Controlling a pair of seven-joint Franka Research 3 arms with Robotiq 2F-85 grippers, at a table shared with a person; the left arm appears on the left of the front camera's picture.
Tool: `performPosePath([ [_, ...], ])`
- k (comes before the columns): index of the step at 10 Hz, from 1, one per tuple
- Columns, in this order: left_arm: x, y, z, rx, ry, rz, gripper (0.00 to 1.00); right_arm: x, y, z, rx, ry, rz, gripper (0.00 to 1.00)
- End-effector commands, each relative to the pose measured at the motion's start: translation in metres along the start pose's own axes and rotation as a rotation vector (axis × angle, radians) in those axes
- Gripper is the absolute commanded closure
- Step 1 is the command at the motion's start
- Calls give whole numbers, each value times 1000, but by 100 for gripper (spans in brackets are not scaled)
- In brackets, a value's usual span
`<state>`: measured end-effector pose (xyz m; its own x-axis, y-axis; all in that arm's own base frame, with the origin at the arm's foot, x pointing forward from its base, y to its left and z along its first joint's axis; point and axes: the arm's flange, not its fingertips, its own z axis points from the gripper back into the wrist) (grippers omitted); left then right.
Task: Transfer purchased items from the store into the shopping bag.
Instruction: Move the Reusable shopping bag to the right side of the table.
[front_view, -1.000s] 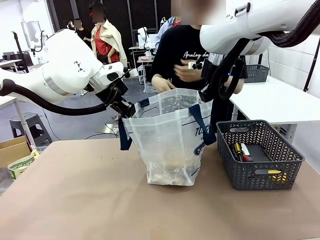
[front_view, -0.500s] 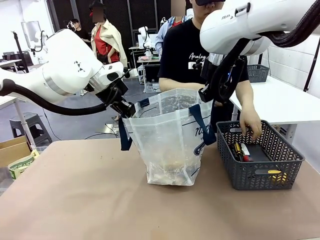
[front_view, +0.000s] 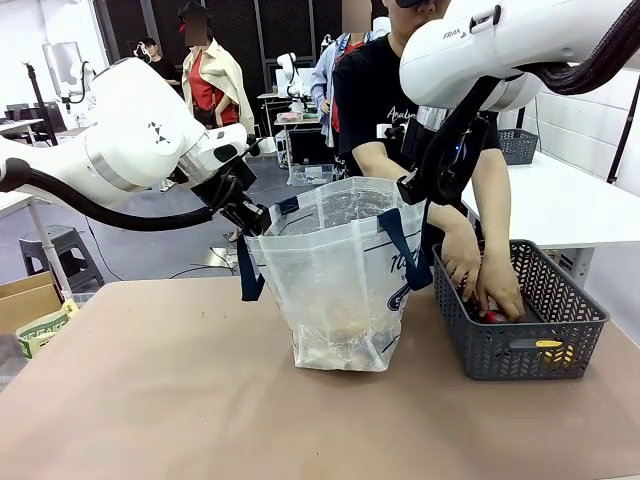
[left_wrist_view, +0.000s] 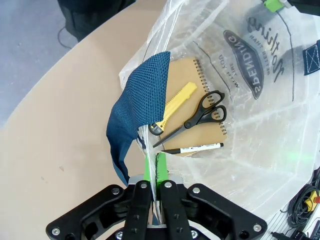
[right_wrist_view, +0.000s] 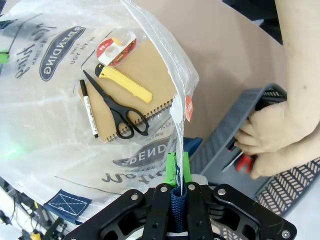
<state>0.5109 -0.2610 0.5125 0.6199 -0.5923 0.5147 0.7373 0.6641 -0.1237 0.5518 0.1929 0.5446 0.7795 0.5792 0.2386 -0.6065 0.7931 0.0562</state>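
Observation:
The clear shopping bag stands open mid-table. My left gripper is shut on its rim beside a navy strap, and my right gripper is shut on the opposite strap. Together they hold the mouth wide. On the bag's floor lie a brown spiral notebook, a yellow cutter, black scissors, a marker pen and a tape roll. To the right sits the store, a dark grey basket. Both of the person's hands are inside it, around a red-handled item.
A yellow item shows through the basket's front wall. A cardboard box sits off the table's left edge. The brown tabletop in front of the bag is bare. A white table stands behind the basket.
The person's hands went from above the bag down into the basket, first one, now both. Neither arm nor the bag has moved.

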Motion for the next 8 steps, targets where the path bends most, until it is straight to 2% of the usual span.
performPosePath([
  [1,1,1,2,5,-6,-3,100,0,-1,1,-1,-2,0,100],
  [8,1,1,2,5,-6,-3,100,0,-1,1,-1,-2,0,100],
])
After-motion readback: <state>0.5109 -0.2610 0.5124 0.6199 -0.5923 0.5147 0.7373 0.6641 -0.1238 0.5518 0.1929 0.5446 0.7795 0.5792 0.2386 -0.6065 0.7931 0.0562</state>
